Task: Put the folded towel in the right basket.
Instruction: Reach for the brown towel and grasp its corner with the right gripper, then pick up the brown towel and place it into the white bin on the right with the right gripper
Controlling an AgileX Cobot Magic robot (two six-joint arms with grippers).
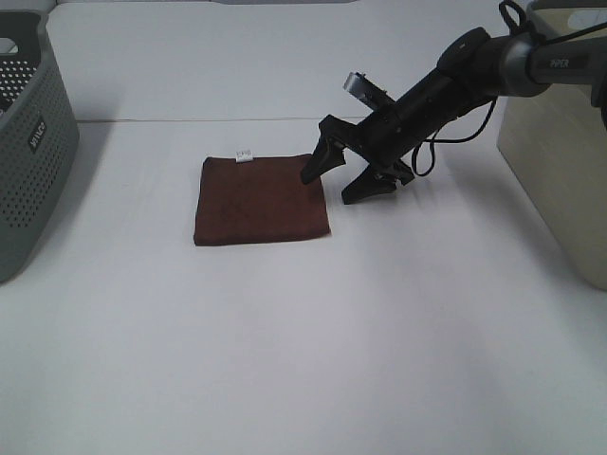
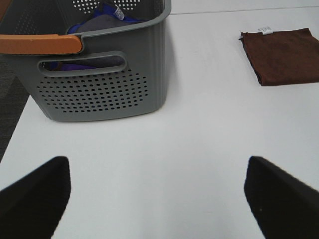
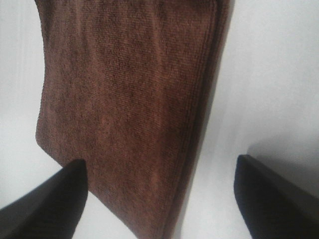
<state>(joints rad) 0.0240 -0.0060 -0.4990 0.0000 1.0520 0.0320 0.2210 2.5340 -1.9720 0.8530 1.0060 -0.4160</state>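
Observation:
The folded towel, dark reddish-brown with a small white tag on its far edge, lies flat on the white table; it also shows in the left wrist view and fills much of the right wrist view. My right gripper is open, low over the towel's right edge, one finger over the cloth and the other over bare table. The right basket, beige, stands at the right edge. My left gripper is open and empty over bare table, out of the exterior high view.
A grey perforated basket with a black label stands at the left edge; it shows in the left wrist view holding blue and grey cloth, with an orange handle. The right arm's cable hangs near the beige basket.

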